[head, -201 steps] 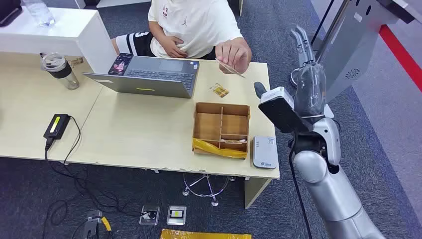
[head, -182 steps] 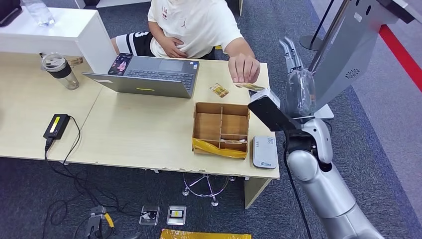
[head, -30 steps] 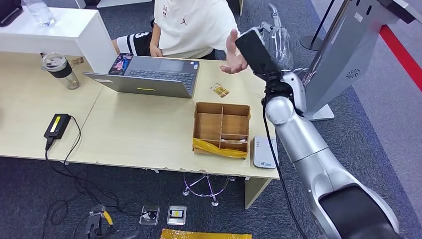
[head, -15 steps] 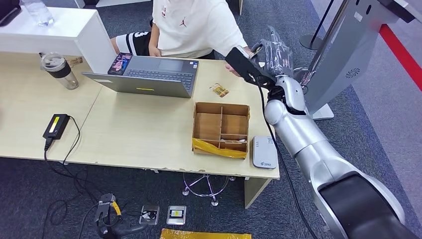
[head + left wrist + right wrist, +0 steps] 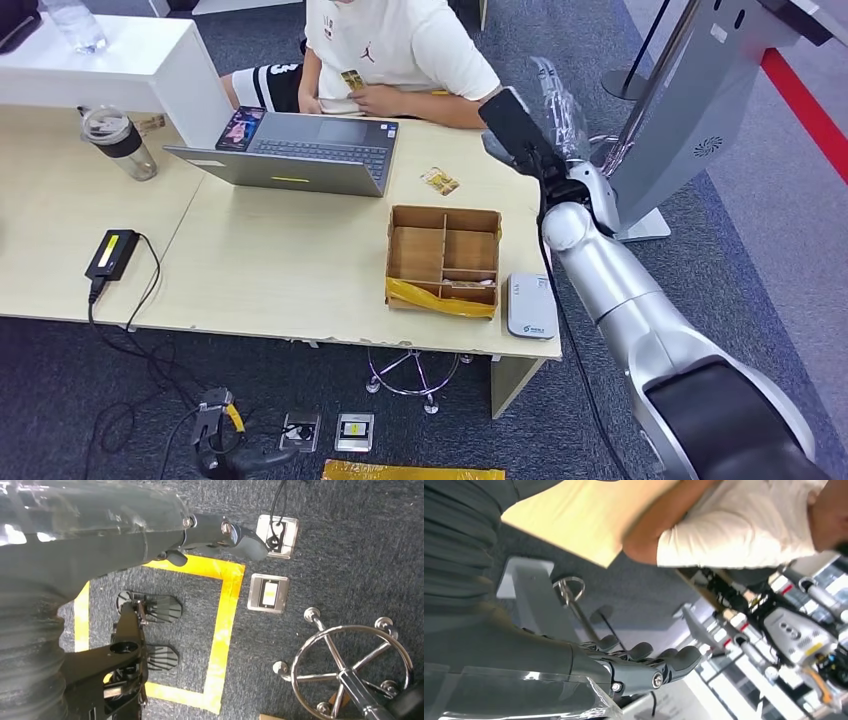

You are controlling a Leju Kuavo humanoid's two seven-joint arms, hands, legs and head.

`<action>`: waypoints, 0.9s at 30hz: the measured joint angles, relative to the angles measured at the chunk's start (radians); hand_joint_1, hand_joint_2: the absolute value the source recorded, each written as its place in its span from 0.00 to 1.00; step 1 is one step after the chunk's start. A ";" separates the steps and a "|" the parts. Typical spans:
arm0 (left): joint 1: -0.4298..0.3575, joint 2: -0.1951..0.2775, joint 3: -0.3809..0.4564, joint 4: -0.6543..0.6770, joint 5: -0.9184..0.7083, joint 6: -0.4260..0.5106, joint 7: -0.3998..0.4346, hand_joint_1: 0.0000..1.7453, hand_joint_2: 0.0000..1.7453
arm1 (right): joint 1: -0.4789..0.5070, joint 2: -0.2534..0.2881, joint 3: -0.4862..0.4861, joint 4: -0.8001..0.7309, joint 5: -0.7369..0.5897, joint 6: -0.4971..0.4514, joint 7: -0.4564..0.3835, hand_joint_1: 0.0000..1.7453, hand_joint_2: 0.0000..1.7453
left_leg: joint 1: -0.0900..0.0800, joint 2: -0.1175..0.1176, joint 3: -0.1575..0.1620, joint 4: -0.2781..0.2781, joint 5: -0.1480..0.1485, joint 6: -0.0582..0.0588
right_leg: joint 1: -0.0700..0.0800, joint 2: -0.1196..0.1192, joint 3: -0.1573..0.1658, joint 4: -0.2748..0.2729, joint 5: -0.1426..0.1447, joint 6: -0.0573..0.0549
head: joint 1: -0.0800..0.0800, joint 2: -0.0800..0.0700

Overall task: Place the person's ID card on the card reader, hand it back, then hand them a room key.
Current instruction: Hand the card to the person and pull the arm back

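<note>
Right hand (image 5: pixel 556 95) raised past the table's (image 5: pixel 280 270) far right corner, fingers stretched out straight, holding nothing. ID card (image 5: pixel 352 80) up in the person's hand (image 5: pixel 375 98) beyond the far edge, behind the laptop (image 5: pixel 300 150). Card reader (image 5: pixel 531 305) flat at the near right corner, bare. Left hand (image 5: pixel 150 535) hanging over the floor, fingers extended, empty.

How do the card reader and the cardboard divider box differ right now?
The card reader is a flat white-grey closed slab with nothing on it; the cardboard box is larger, brown and open-topped, split into compartments, with yellow tape along its near edge. Both sit side by side near the desk's front edge.
</note>
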 joint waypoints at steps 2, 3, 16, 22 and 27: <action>0.002 0.000 0.000 0.000 0.008 -0.004 0.000 0.00 1.00 | 0.043 -0.009 0.000 -0.083 -0.008 0.046 0.040 0.00 1.00 | 0.000 0.000 0.000 0.000 0.000 0.000 | 0.000 0.000 0.000 0.000 0.000 0.000 | 0.000 0.000; 0.003 0.000 0.000 0.000 0.013 -0.006 0.000 0.00 1.00 | 0.063 -0.014 0.000 -0.125 -0.007 0.072 0.063 0.00 1.00 | 0.000 0.000 0.000 0.000 0.000 0.000 | 0.000 0.000 0.000 0.000 0.000 0.000 | 0.000 0.000; 0.033 0.006 0.003 0.001 0.051 -0.015 -0.013 0.00 1.00 | 0.427 -0.109 0.001 -0.639 0.048 0.312 0.278 0.00 1.00 | 0.000 0.001 0.000 0.000 -0.001 0.000 | 0.000 0.000 0.001 -0.001 0.000 0.000 | 0.000 0.000; 0.054 0.017 0.010 0.002 0.077 -0.008 -0.028 0.00 1.00 | 0.538 -0.126 0.012 -0.679 0.127 0.216 0.266 0.00 1.00 | 0.001 0.003 0.000 0.000 -0.001 -0.001 | 0.001 0.002 0.000 -0.001 -0.001 0.000 | 0.000 0.000; 0.067 0.021 0.018 0.003 0.091 -0.001 -0.034 0.00 1.00 | 0.588 -0.134 0.021 -0.679 0.186 0.155 0.247 0.00 1.00 | 0.001 0.003 0.000 0.000 -0.001 0.000 | 0.001 0.002 0.000 0.000 -0.001 0.000 | 0.000 0.000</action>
